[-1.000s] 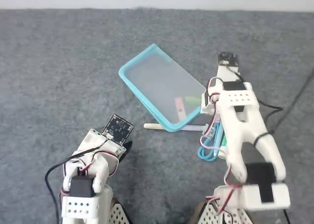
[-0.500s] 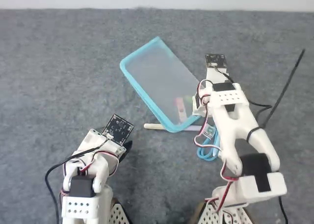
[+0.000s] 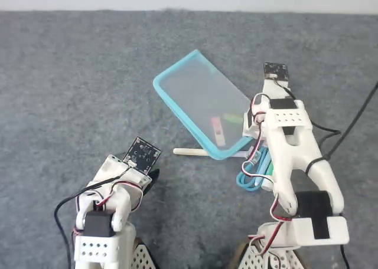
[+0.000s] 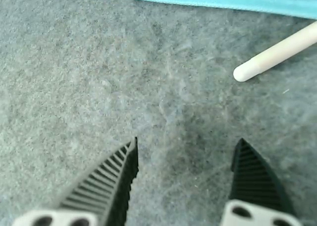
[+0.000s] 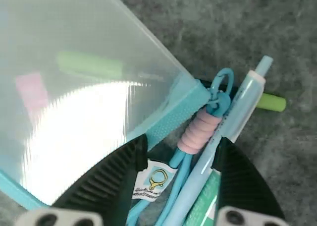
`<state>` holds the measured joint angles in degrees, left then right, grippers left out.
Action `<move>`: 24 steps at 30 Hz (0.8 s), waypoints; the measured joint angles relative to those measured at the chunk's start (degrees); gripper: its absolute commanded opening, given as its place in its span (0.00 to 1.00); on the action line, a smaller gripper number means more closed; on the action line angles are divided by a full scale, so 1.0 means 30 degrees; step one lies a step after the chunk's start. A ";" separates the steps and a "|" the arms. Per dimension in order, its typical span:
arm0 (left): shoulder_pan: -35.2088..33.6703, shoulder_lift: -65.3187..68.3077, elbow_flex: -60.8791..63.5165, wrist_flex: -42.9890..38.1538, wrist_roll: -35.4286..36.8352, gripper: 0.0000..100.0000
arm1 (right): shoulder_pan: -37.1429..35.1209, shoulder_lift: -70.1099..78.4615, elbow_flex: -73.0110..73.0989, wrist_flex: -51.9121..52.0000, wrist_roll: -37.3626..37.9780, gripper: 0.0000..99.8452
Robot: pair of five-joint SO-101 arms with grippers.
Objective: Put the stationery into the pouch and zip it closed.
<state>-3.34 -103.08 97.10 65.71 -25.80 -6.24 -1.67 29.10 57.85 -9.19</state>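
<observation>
At the pouch's near corner, the right claw (image 5: 183, 138) stands with its jaws parted on either side of the teal edge. Between them lie the corner tab, a blue strap (image 5: 219, 89) with pink beads, and a light blue pen (image 5: 240, 109). I see no firm pinch on any of them. The pouch (image 3: 204, 104) lies flat on the grey carpet (image 3: 71, 74), with a green marker (image 5: 89, 65) and a pink piece (image 5: 32, 89) showing through from underneath, towards that same corner. A white stick (image 3: 189, 152) lies under the pouch's near edge, both ends sticking out. The left claw (image 4: 188, 142) hangs wide open and empty over bare carpet just short of that stick.

The pouch looks light and floppy, its clear skin slick, so a hold on the flat face would likely slide or crumple it. The woven teal edge or the corner tab seems the better hold. The pen and stick look thin, stiff and light and may roll, so each is best pinched across the middle of its barrel. The strap is limp and would probably drag along and snag the zip.
</observation>
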 measured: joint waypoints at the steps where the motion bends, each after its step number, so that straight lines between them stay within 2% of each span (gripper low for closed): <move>1: 0.0029 0.0000 0.0000 0.0000 0.0000 0.29 | 0.0117 -0.0029 0.0088 0.0000 0.0000 0.22; 12: 0.0029 0.0000 0.0000 0.0000 0.0000 0.29 | 0.0322 -0.0264 0.0586 -0.0088 0.0000 0.22; 19: 0.0059 0.0000 0.0000 0.0000 0.0000 0.29 | -0.3253 -0.0293 0.1143 -0.0352 0.0000 0.22; 24: 0.0000 0.0000 0.0000 0.0000 0.0000 0.29 | -0.4835 -0.0498 0.1172 -0.0293 0.0967 0.22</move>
<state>-3.34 -103.08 97.10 65.71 -25.80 -20.75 -3.16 32.62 56.97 -6.29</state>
